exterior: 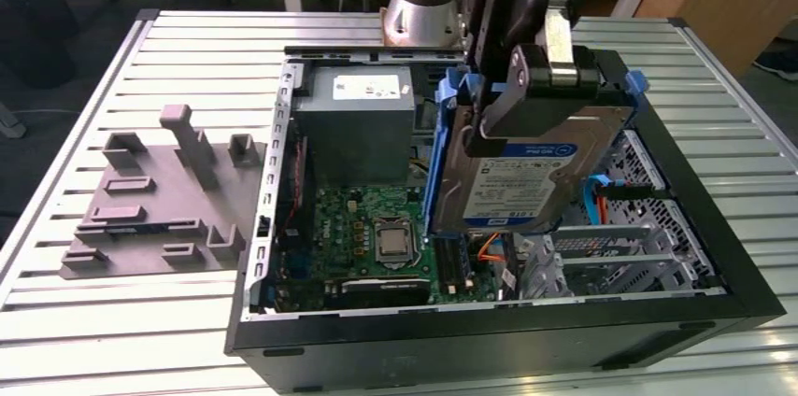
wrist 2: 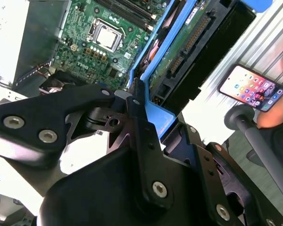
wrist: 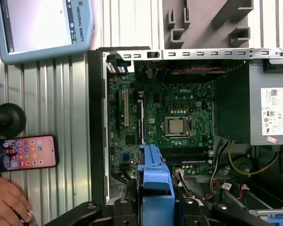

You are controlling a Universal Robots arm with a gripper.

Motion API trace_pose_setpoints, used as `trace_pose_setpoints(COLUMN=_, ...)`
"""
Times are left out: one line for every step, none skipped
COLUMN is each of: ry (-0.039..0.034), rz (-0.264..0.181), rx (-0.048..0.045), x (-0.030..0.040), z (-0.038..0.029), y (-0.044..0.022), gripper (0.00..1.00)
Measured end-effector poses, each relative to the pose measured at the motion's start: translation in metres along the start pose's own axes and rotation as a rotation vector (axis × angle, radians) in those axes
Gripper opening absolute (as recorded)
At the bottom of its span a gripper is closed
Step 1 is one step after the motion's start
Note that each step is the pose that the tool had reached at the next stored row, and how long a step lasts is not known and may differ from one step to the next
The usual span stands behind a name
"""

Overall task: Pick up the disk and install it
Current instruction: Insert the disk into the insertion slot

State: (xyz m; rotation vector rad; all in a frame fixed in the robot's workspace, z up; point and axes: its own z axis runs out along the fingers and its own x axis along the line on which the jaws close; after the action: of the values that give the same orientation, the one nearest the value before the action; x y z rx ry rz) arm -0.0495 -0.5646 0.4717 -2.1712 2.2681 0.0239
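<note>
Hand (exterior: 539,102) clamped on the disk (exterior: 530,181), covering the disk's upper end.

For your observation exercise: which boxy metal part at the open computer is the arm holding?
The blue-framed disk, gripped in the jaws; the grey box sits inside the case.

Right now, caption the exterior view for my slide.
Jaws shut on the disk, holding it tilted over the open computer case on a slatted table.

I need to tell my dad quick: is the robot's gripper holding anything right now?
Gripper: shut on the disk, holding it above the open computer case.
</note>
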Motion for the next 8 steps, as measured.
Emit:
trace_pose_setpoints(ry=0.0001, rz=0.0, rx=0.0, x=0.0001, z=0.0002, y=-0.0024, gripper=0.36)
trace_pose_setpoints(ry=0.0002, rz=0.0, rx=0.0, x=0.0001, z=0.0004, y=-0.0051, gripper=0.36)
trace_pose_setpoints(ry=0.0002, rz=0.0, rx=0.0, x=0.0001, z=0.0007, y=-0.0079, gripper=0.36)
trace_pose_setpoints(ry=0.0, rz=0.0, rx=0.0, x=0.0001, z=0.0012, y=-0.0105, gripper=0.36)
trace_pose_setpoints(ry=0.0001, rz=0.0, rx=0.0, x=0.0001, z=0.0016, y=-0.0132, gripper=0.36)
trace_pose_setpoints(ry=0.0002, rz=0.0, rx=0.0, x=0.0, z=0.0019, y=-0.0159, gripper=0.36)
trace_pose_setpoints(ry=0.0002, rz=0.001, rx=0.0, x=0.0, z=0.0021, y=-0.0186, gripper=0.36)
trace_pose_setpoints(ry=0.0001, rz=0.001, rx=0.0, x=-0.0001, z=0.0024, y=-0.0207, gripper=0.36)
